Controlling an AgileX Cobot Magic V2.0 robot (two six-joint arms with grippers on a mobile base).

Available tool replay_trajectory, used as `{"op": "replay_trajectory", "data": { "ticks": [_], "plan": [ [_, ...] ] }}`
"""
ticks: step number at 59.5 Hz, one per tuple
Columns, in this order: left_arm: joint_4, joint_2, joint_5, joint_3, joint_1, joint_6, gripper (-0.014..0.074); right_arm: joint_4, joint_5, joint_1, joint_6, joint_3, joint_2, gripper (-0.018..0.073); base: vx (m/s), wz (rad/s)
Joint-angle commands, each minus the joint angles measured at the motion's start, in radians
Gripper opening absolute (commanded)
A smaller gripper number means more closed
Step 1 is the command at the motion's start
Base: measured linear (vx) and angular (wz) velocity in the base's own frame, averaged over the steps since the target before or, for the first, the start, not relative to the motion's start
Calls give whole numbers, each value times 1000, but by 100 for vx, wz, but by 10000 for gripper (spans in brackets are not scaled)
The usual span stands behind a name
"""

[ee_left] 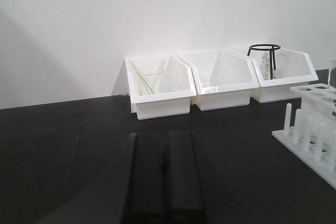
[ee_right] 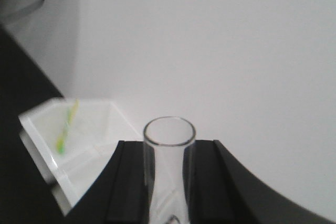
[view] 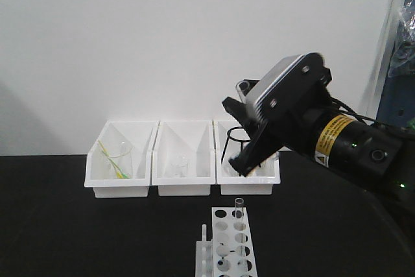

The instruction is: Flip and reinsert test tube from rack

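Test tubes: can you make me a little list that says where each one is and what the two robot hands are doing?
right gripper: shut on the slim clear glass test tube, held in the air, open rim uppermost
left gripper: shut, holding nothing
second clear glass tube: standing in the small white plastic rack
behind the rack: three white plastic bins in a row

Matte black across the bench (view: 58, 225), plain white on the wall (view: 130, 43) behind. White for all three bins (view: 183, 189) and for the rack (view: 231, 235). Clear, unmarked glass for the test tube (ee_right: 169, 171), between black fingers (ee_right: 126, 182) of the right gripper (ee_right: 169, 150). Yellow-green on the thin stick (view: 111, 162) in the leftmost bin, black on the wire ring stand (ee_left: 264, 49) in the rightmost. Black on the right arm (view: 363, 150), with a yellow label (view: 332, 133) and a grey housing (view: 285, 82).
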Motion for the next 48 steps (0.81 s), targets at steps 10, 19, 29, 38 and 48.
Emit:
{"op": "replay_trajectory", "data": {
  "ticks": [10, 19, 29, 38, 48],
  "plan": [
    [0, -8, -81, -6, 0, -2, -6, -541, 139, -5, -200, -40, -38, -11, 0, 0],
    [0, -8, -81, -6, 0, -2, -6, -341, 138, -5, 16, -55, -38, -11, 0, 0],
    [0, -8, -81, -6, 0, -2, -6, 75, 11, -52, 476, -61, -30, -11, 0, 0],
    [0, -8, -81, -6, 0, -2, -6, 147, -275, -114, 575, 24, -16, -11, 0, 0],
    [0, -8, -81, -6, 0, -2, -6, 167, -497, -127, 536, 148, 12, -11, 0, 0]
  ]
}}
